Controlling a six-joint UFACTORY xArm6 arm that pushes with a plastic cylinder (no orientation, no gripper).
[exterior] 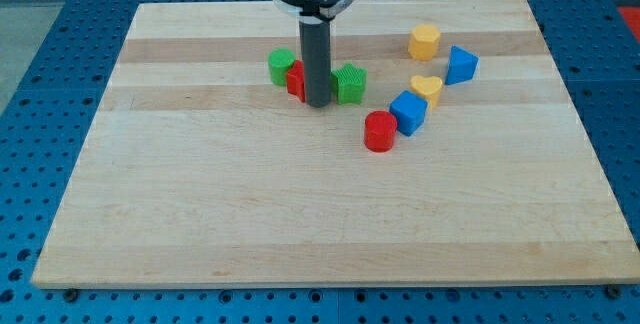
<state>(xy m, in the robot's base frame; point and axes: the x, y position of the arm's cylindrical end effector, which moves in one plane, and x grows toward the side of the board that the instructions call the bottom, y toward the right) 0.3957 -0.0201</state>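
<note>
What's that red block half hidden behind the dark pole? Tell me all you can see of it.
The red block looks like matte plastic; the rod hides its shape. It lies on the wooden board, between the green block on the view's left and the green block on the right. My tip stands right against it.

Bright, even, diffuse light; sharp focus across the whole view.

Lit softly from overhead, with no hard glare on the pale wooden board (300, 214), only a mild sheen on its grain. Short, faint shadows hugging the bases of the red cylinder (379, 131) and the blue cube (408, 113), falling slightly toward the view's bottom. A small dark patch under my tip (319, 103), where the rod meets the wood. Colours saturated and clean, no motion blur, no visible noise. Board edges straight, narrowing toward the view's top from perspective alone, without bending at the corners. Blue perforated table (30, 164) equally crisp.
</note>
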